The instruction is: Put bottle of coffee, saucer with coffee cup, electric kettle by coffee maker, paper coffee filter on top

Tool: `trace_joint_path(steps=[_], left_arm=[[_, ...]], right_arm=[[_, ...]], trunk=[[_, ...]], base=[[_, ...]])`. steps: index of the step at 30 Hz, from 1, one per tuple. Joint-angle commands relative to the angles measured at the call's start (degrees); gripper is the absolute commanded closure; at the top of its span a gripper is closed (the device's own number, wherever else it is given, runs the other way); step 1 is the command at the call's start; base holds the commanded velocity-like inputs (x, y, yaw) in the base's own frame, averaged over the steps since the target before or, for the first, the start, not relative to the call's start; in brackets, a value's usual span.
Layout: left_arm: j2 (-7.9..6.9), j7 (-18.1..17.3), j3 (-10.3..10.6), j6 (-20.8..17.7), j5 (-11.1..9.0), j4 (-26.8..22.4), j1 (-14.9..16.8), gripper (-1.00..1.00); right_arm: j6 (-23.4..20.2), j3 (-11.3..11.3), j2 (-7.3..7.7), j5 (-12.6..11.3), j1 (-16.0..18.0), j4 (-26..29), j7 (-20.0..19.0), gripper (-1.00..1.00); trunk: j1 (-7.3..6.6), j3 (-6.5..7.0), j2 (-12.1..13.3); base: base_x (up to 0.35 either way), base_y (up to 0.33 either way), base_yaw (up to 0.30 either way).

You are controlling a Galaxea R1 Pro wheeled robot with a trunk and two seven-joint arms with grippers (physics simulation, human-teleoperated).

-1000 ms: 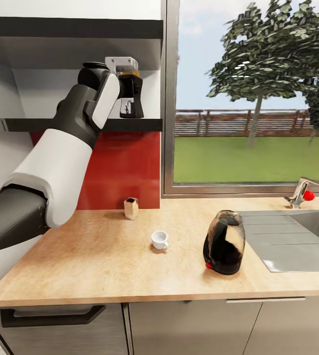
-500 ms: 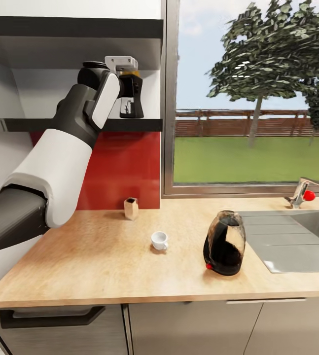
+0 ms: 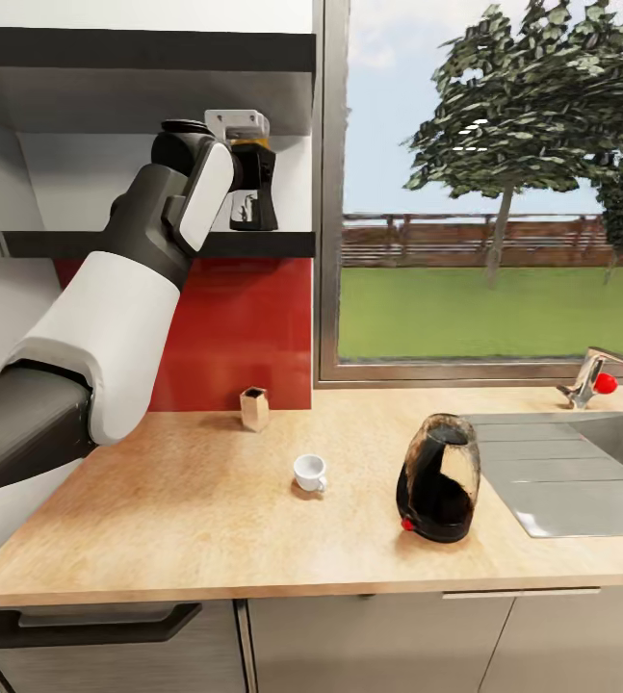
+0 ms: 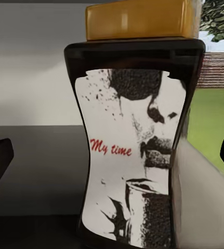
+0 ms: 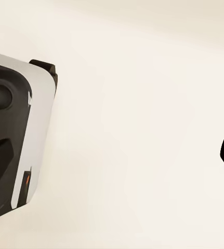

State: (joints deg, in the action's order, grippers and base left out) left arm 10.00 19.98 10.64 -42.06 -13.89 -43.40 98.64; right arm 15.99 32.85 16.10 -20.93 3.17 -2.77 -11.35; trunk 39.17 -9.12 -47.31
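Coffee bottle [image 4: 135, 155] stands upright on the thin wall shelf [image 3: 157, 243], my left gripper [image 3: 251, 188] reaching around it with jaws apart, not yet clamped; I judge closing, lifting and lowering it to the counter [image 3: 205, 520] comes next.

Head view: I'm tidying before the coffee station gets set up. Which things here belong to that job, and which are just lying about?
For the job:
bottle of coffee on the kitchen shelf
coffee cup
electric kettle
kitchen countertop

Just lying about:
small brown box by the red backsplash
sink
tap
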Motion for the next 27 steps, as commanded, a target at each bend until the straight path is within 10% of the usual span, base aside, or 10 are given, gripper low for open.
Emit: trace_joint_path(steps=[1,27], left_arm=[[0.00,0.5,0.1,-0.1,-0.5,0.0,0.1,-1.00],[0.00,0.5,-0.1,-0.1,-0.5,0.0,0.1,-1.00]], right_arm=[[0.3,0.3,-0.02,-0.6,0.1,-0.2,-0.4,-1.00],[0.4,0.3,-0.02,-0.6,0.1,-0.2,-0.4,-1.00]], trunk=[[0.01,-0.09,-0.1],[0.01,-0.09,-0.1]], base=[[0.001,-0.050,0.000],[0.037,-0.017,0.000]])
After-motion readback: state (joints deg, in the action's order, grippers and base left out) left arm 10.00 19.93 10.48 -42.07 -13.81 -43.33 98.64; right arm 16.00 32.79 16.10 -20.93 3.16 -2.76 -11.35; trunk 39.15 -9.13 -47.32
